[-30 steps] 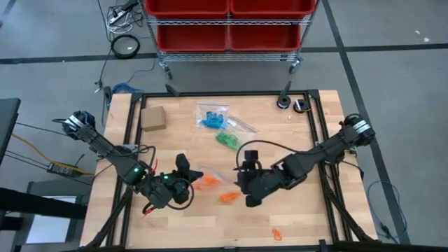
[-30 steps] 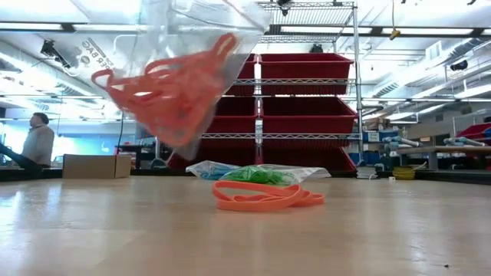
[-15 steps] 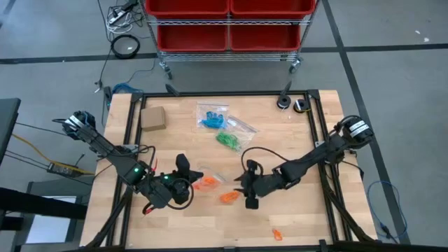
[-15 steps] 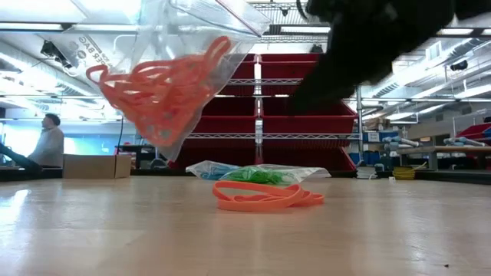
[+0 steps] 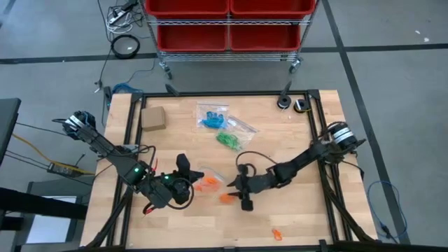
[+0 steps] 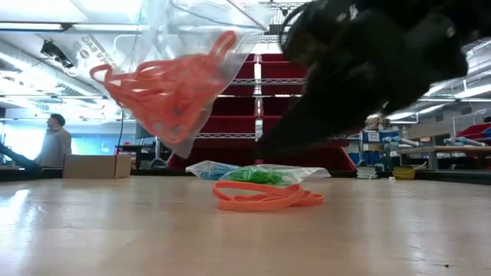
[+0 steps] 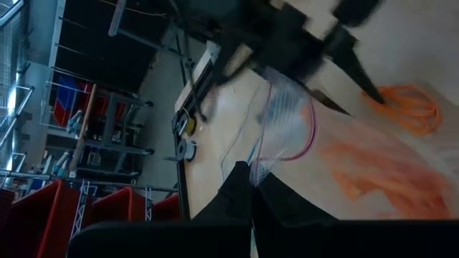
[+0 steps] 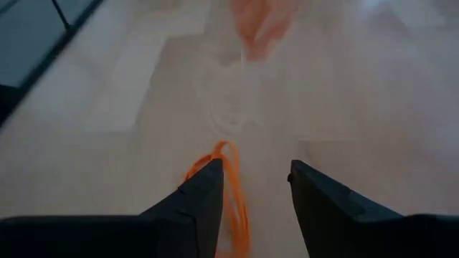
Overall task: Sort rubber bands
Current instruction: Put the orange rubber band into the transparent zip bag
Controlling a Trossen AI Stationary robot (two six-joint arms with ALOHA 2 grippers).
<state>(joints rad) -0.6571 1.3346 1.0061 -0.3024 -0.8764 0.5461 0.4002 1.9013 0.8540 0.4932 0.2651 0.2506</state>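
Observation:
My left gripper [image 5: 185,170] is shut on a clear zip bag [image 6: 173,73] with several orange rubber bands inside, held up off the table. A small pile of loose orange rubber bands [image 6: 266,196] lies on the wood beside it [image 5: 227,197]. My right gripper [image 8: 252,188] is open and hovers low over that pile; one orange loop [image 8: 233,179] shows between its fingers, and in the low view the fingers [image 6: 307,130] stay above the bands. A lone orange band [image 5: 277,234] lies near the table's near edge. My left gripper pinches the zip bag's top edge [image 7: 262,168] between its two shut fingers. The bag hangs lifted clear of the table, tilted, and the orange bands have gathered in its lower corner [image 6: 173,107].
Two more clear bags lie toward the far side, one with blue bands [image 5: 212,117] and one with green bands [image 5: 227,139]. A small tan cardboard box [image 5: 153,117] sits at the far left. Red bins on a wire rack [image 5: 227,24] stand beyond the table. A person [image 6: 55,142] is in the background.
My right gripper has moved down and toward the table's left, reaching out low over the loose orange bands; in the low view it has come in from above. The bag in my left gripper has swayed slightly and stays lifted.

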